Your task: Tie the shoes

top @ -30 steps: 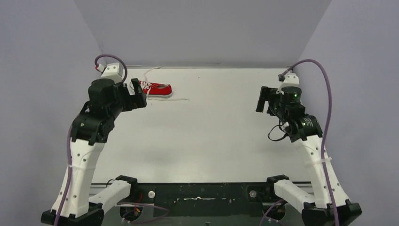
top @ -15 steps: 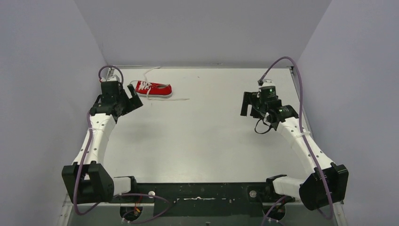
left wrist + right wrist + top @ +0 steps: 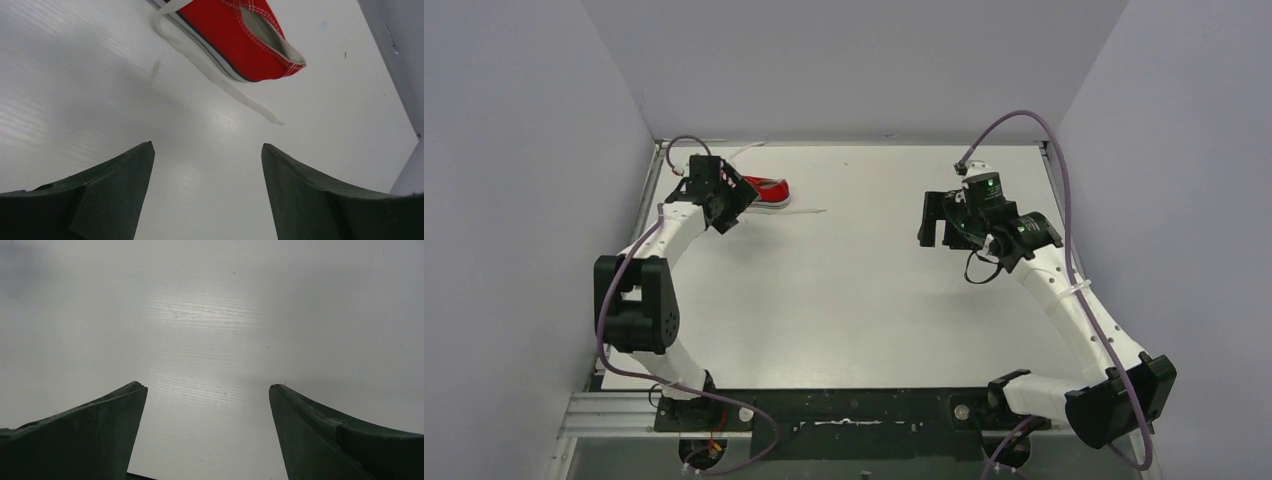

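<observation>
The red sneaker (image 3: 771,191) lay at the counter's (image 3: 854,290) eleven o'clock corner, its white lace (image 3: 215,75) trailing loose. The left claw (image 3: 206,150) hovered spread just beside it. The right claw (image 3: 207,387), also spread, hung well apart toward two o'clock. Only the approach, I judged; the next move called for pinching a lace end.

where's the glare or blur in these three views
Left wrist: sheen streaks the table at left; the red sneaker is sharp, the left gripper dark with little detail. Right wrist: a bright glare patch on the table ahead of the right gripper. Top external: even, soft light, no hard glare.
</observation>
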Tool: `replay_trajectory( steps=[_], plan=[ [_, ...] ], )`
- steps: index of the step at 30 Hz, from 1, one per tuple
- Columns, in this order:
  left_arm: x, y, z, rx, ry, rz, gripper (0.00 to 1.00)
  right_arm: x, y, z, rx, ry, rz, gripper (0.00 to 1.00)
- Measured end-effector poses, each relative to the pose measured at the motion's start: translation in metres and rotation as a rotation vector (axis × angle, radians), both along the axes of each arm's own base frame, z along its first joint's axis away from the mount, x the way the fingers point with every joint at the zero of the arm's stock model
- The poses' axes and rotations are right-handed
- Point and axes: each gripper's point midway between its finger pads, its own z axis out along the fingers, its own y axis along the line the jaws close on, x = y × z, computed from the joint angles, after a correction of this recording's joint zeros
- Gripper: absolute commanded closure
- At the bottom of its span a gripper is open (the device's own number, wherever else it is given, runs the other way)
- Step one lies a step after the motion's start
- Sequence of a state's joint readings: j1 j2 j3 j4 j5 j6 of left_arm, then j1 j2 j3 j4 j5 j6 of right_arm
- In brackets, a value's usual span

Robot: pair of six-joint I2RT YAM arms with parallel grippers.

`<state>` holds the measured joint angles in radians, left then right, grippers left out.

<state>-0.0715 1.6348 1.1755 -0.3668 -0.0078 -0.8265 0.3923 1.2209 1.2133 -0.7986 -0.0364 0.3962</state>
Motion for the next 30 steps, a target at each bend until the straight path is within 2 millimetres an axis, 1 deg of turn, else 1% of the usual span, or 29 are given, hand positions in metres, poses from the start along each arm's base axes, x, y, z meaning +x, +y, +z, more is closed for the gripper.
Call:
replay_trajectory(
  steps=[3,5,7,10,12,15,19,25,30],
  plan=[
    [0.035,-0.008,-0.005,-0.063,-0.016,0.062,0.29,0.000,-0.007,0.003,0.002,0.004,-0.012,0.00],
    [0.052,-0.013,-0.008,-0.104,-0.029,0.101,0.31,0.001,-0.017,0.002,0.006,0.016,-0.039,0.00],
    [0.067,-0.017,-0.013,-0.144,-0.029,0.141,0.32,0.004,-0.034,0.002,0.014,0.024,-0.085,0.00],
    [0.081,-0.020,-0.023,-0.187,-0.016,0.192,0.34,0.007,-0.057,0.002,0.008,0.025,-0.150,0.00],
    [0.087,-0.021,-0.033,-0.209,0.002,0.226,0.33,0.006,-0.064,0.003,-0.001,0.023,-0.160,0.00],
    [0.092,-0.022,-0.047,-0.229,0.026,0.259,0.33,0.003,-0.065,0.003,-0.014,0.026,-0.149,0.00],
    [0.101,-0.024,-0.059,-0.246,0.046,0.279,0.34,0.003,-0.068,0.007,-0.025,0.022,-0.141,0.00],
    [0.106,-0.024,-0.070,-0.263,0.075,0.315,0.36,0.010,-0.071,0.021,-0.038,-0.015,-0.141,0.00],
    [0.115,-0.021,-0.076,-0.240,0.118,0.339,0.34,0.014,-0.073,0.017,-0.055,-0.003,-0.145,0.00]
  ],
)
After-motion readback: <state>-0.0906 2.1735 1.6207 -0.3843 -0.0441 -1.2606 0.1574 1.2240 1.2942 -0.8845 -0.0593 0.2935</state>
